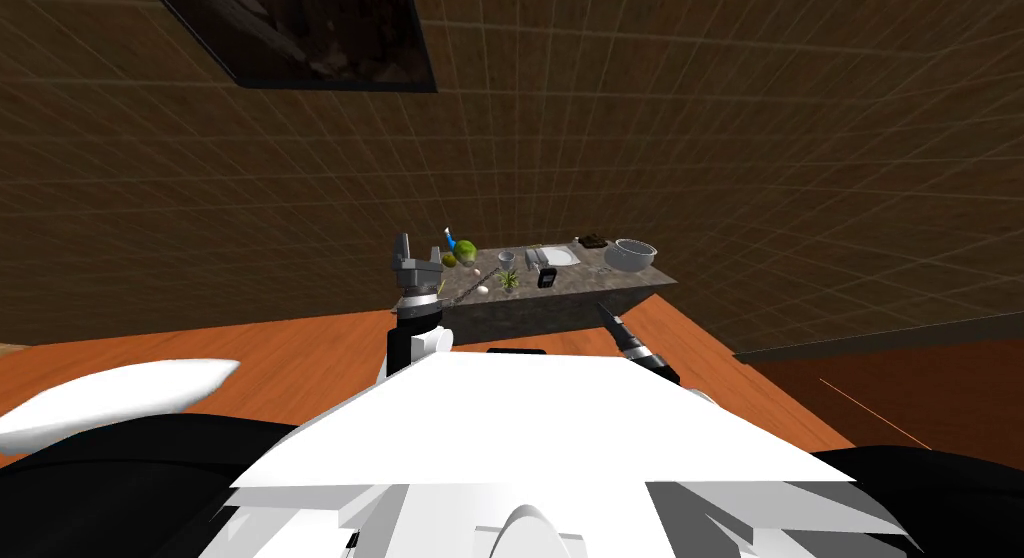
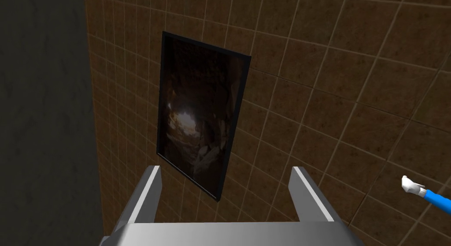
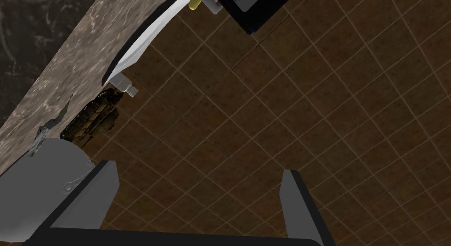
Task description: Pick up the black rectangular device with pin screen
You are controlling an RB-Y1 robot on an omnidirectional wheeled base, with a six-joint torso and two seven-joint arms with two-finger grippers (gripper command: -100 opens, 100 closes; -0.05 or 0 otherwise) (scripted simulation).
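The black rectangular device (image 1: 546,277) lies on a stone-topped counter (image 1: 662,275), near its front edge and beside a small green plant (image 1: 509,278). In the right wrist view the device (image 3: 255,7) shows a pale screen, well beyond my right gripper (image 3: 198,170), which is open and holds nothing. In the head view the right gripper (image 1: 604,310) is low, just in front of the counter's front face, right of the device. My left gripper (image 1: 418,250) is raised at the counter's left end, and it stands open (image 2: 227,168) and empty, facing the wall.
The counter also carries a grey bowl (image 1: 634,254), a white dish (image 1: 556,255), a dark flat object (image 1: 592,240), a small cup (image 1: 506,256), a green ball (image 1: 465,250) and a blue-topped bottle (image 1: 450,237). A brown tiled wall rises behind. The floor is orange wood.
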